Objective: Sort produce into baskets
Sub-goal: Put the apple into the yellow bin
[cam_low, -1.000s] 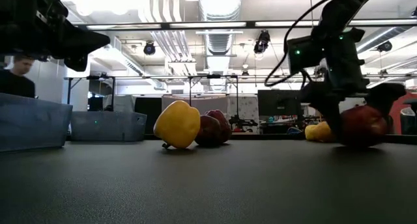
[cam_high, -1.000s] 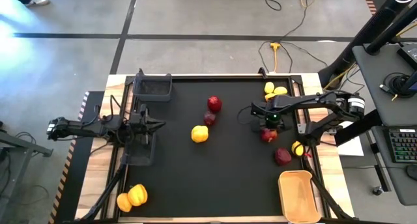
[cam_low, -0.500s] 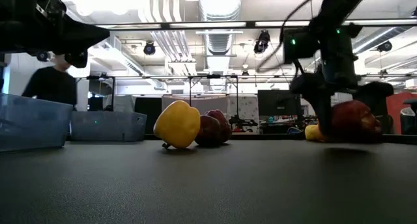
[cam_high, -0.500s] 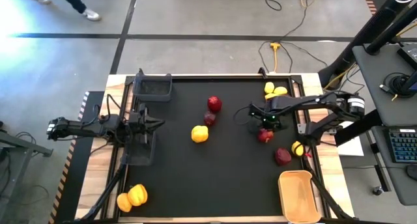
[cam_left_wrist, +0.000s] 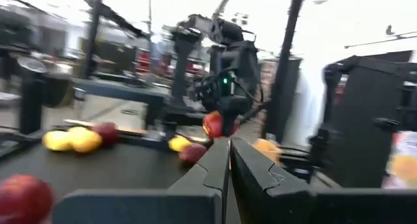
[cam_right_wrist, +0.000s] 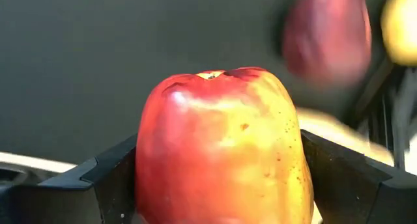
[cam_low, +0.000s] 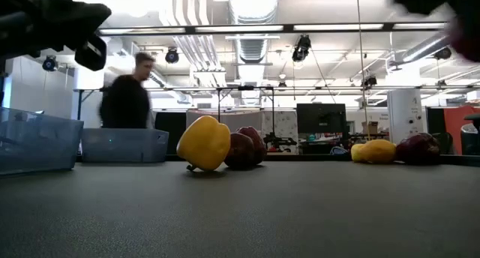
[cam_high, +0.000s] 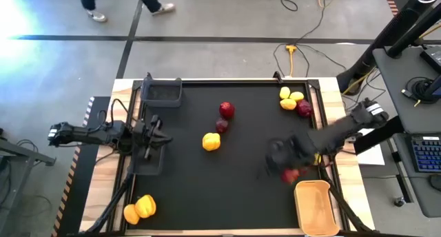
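Note:
My right gripper (cam_high: 284, 165) is shut on a red and yellow apple-like fruit (cam_right_wrist: 221, 152), carried above the mat just beyond the tan tray (cam_high: 313, 206). My left gripper (cam_high: 157, 130) is shut and empty, over a dark bin (cam_high: 147, 158) at the table's left. A second dark bin (cam_high: 163, 92) stands at the far left. A yellow pepper (cam_high: 211, 142) and two dark red fruits (cam_high: 227, 110) rest on the mat's middle. Lemons (cam_high: 289, 98) and a dark red fruit (cam_high: 304, 109) lie at the far right. My right gripper pinches the fruit's two opposite sides (cam_right_wrist: 146, 172) between its two fingers (cam_right_wrist: 111, 178). The fruit's stem end (cam_right_wrist: 210, 75) points away from the wrist. The fruit is lifted clear of the mat.
Two yellow pieces (cam_high: 140, 209) lie at the near left corner. A dark red fruit (cam_right_wrist: 326, 38) and a yellow one (cam_right_wrist: 401, 25) lie on the mat close to my right gripper. A person (cam_low: 127, 100) walks in the room behind the table.
My right gripper has risen with the red fruit, lifting it clear of the mat, and has gone fast toward the table's near edge and the tan tray. In the low view it has gone up out of the picture's middle.

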`<state>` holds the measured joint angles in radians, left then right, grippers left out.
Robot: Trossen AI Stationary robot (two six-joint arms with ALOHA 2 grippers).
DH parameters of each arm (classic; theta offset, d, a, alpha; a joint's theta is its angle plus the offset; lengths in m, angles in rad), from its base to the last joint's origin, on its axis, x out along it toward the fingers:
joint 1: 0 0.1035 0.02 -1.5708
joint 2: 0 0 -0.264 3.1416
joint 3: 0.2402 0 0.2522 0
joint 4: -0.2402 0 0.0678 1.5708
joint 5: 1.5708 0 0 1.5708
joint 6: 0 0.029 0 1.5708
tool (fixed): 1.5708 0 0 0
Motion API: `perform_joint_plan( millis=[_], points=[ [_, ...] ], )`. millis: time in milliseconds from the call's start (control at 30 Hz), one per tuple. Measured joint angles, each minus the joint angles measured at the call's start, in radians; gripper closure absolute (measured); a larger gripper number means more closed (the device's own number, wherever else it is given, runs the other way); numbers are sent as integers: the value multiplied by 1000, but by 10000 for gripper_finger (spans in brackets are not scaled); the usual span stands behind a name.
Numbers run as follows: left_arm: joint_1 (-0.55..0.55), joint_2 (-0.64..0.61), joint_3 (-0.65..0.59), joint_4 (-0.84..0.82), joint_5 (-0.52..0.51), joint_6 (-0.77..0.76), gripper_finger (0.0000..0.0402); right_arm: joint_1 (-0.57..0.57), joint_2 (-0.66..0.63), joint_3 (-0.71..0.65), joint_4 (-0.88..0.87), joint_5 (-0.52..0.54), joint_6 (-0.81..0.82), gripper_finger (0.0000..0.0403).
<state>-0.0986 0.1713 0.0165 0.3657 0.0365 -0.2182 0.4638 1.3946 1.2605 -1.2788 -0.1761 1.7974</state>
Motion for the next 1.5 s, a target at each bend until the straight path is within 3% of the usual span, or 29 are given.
perform_joint_plan(
  millis=[233, 367, 700, 900, 1233, 1500],
  points=[
    [-65, 90, -6, 70, 0, -35, 401, 355, 35, -1, 4, -11, 497, 60],
    [-104, 134, -6, 140, 0, -47, 401, 454, 63, -6, 4, -18, 568, 60],
    [-127, 209, -6, 323, -2, -2, 401, 467, 133, -47, 10, -93, 460, 60],
    [-127, 248, -2, 324, -25, 33, 401, 466, 120, -116, 48, -89, 446, 60],
    [-127, 304, 0, 341, -104, 49, 401, 466, 110, -324, 323, -83, 441, 41],
    [-127, 309, 1, 345, -107, 53, 401, 465, 107, -325, 318, -86, 435, 25]
  ],
)
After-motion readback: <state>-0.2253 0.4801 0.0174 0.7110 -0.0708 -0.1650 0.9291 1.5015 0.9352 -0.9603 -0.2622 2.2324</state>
